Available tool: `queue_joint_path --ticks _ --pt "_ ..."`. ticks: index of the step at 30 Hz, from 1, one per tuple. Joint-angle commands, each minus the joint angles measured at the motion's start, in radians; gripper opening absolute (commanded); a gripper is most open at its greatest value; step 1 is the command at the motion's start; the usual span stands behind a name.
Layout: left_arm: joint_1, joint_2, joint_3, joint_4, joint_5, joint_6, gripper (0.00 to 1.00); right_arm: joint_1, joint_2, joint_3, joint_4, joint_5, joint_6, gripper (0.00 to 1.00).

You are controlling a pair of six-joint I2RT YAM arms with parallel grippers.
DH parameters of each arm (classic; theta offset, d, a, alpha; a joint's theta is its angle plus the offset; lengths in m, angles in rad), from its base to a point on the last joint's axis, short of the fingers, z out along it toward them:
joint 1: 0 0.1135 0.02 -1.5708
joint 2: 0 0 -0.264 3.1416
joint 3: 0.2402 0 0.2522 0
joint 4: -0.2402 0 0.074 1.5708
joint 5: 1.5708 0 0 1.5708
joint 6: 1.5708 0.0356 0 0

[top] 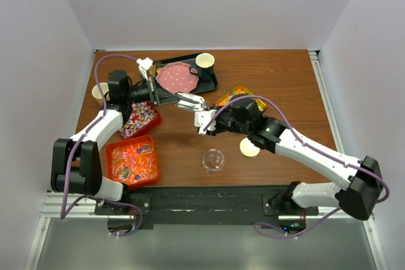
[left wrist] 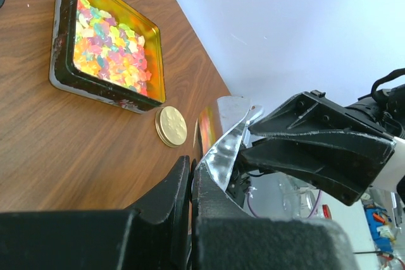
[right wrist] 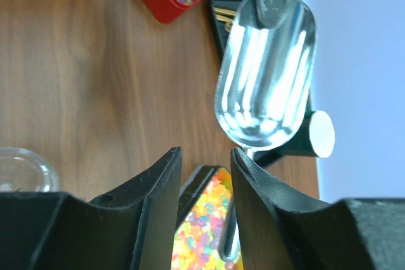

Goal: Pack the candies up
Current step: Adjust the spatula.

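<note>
**Watch out: the scoop could fall in the swap.**

Your left claw (left wrist: 192, 172) is shut on the scoop (right wrist: 266, 80), pinching only its thin edge, up over the table (top: 278, 86). Your right claw (right wrist: 204, 156) is half wide beside the handle and does not look like it holds it. If the left lets go too soon, the scoop drops. The candies (left wrist: 114, 45) sit in the tin (left wrist: 60, 61) and trays (top: 114, 150).

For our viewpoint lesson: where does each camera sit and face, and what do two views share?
Top external: above and behind the robot, looking down on the table; left arm, right arm show.
Left wrist: on that wrist, facing the yellow tin; left gripper shows.
Right wrist: on that wrist, facing the scoop; right gripper shows.
Shared: both wrist views show the scoop.
</note>
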Motion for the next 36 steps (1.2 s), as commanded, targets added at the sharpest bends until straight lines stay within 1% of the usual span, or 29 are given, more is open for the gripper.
queue_joint_path --ticks 1,5,9,12,13,16,18,22,26,29,30,36 --pt "0.010 0.001 0.006 0.052 0.013 -0.050 0.00 0.015 -0.003 -0.020 0.128 0.097 -0.036 0.40" --pt "0.015 0.004 -0.008 0.051 0.008 -0.063 0.00 0.019 -0.022 -0.011 0.141 0.096 -0.052 0.39" --pt "0.018 0.007 -0.009 0.055 0.007 -0.074 0.00 0.019 -0.034 0.020 0.095 0.091 -0.042 0.40" --pt "0.022 0.011 -0.009 0.068 0.007 -0.093 0.00 0.017 -0.039 0.023 0.069 0.097 -0.045 0.46" --pt "0.025 0.011 -0.011 0.075 0.008 -0.106 0.00 0.019 -0.036 0.021 0.061 0.102 -0.058 0.50" --pt "0.027 0.012 -0.020 0.109 0.013 -0.134 0.00 0.019 -0.022 0.004 0.076 0.141 -0.056 0.53" --pt "0.027 0.007 -0.026 0.121 0.015 -0.139 0.00 0.020 -0.009 0.003 0.093 0.152 -0.055 0.54" --pt "0.032 0.009 -0.039 0.137 0.019 -0.151 0.00 0.019 0.023 0.017 0.111 0.184 -0.056 0.51" --pt "0.032 0.012 -0.036 0.140 0.027 -0.154 0.00 0.019 0.040 0.020 0.138 0.184 -0.056 0.48" --pt "0.033 0.021 -0.036 0.149 0.035 -0.160 0.00 0.019 0.047 0.026 0.139 0.181 -0.052 0.42" --pt "0.033 0.026 -0.036 0.157 0.038 -0.163 0.00 0.019 0.050 0.027 0.141 0.183 -0.052 0.38" --pt "0.035 0.040 -0.040 0.198 0.048 -0.186 0.00 0.017 0.063 0.032 0.147 0.189 -0.050 0.27"
